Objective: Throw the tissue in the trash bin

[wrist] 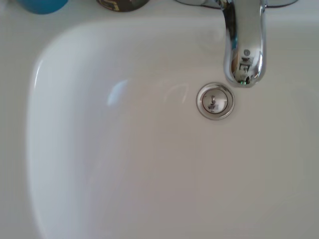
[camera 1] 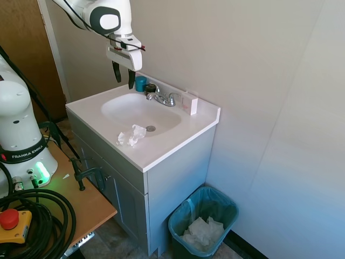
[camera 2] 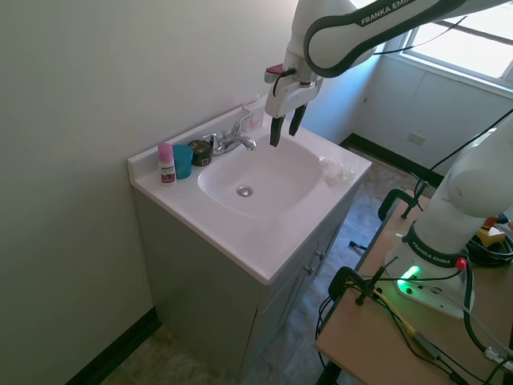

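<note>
while the gripper (camera 1: 123, 75) hangs above the rear of the sink basin (camera 1: 126, 110), its two dark fingers (camera 2: 275, 131) stand spread apart with nothing between them. the white arm (camera 2: 361, 28) reaches over the vanity, entering from the upper left in the first exterior view and from the upper right in the second. the tissue (camera 1: 131, 135), a small crumpled white wad, lies on the white countertop (camera 1: 161, 145) at the front rim of the basin, near the drain (camera 1: 151, 128) and well apart from the gripper; in the second exterior view it appears as a pale wad (camera 2: 338, 169) on the counter edge nearest the robot base. the trash bin (camera 1: 203, 224), dark teal with a translucent blue-green liner, stands on the floor beside the grey vanity cabinet (camera 1: 172, 183), against the wall, and contains a heap of crumpled white tissues (camera 1: 202, 231). a chrome faucet (camera 1: 163, 98) sits at the back of the basin. beside it stand a blue cup (camera 2: 183, 161), a small dark round container (camera 2: 199, 151) and a pink-capped bottle (camera 2: 166, 164). the wrist view looks down into the basin, showing the faucet spout (wrist: 242, 45) over the chrome drain (wrist: 215, 101).
</note>
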Motion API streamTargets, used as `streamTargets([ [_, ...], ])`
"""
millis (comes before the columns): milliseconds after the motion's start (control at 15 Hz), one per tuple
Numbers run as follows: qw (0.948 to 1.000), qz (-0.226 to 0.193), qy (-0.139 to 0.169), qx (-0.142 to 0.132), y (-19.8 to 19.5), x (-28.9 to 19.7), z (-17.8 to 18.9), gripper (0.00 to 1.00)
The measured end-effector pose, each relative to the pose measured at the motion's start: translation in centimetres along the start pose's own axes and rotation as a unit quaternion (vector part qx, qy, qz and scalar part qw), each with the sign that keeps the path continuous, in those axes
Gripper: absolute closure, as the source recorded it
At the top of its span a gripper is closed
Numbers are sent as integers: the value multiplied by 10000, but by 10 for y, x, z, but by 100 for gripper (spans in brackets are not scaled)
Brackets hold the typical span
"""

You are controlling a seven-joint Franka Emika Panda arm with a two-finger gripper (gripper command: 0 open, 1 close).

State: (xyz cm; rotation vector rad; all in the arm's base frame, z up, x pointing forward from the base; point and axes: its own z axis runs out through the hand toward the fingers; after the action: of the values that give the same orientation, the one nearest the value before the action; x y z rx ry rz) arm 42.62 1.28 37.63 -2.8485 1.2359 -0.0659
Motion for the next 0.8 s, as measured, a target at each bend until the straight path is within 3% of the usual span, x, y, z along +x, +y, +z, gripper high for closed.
streamTargets([
  [200, 9999, 28, -90, -92, 3, 1, -1, 0],
  [467, 9990, 379, 162, -166, 36, 40, -18, 0],
  [800, 9942, 802, 130, -698, 100, 64, 7, 0],
])
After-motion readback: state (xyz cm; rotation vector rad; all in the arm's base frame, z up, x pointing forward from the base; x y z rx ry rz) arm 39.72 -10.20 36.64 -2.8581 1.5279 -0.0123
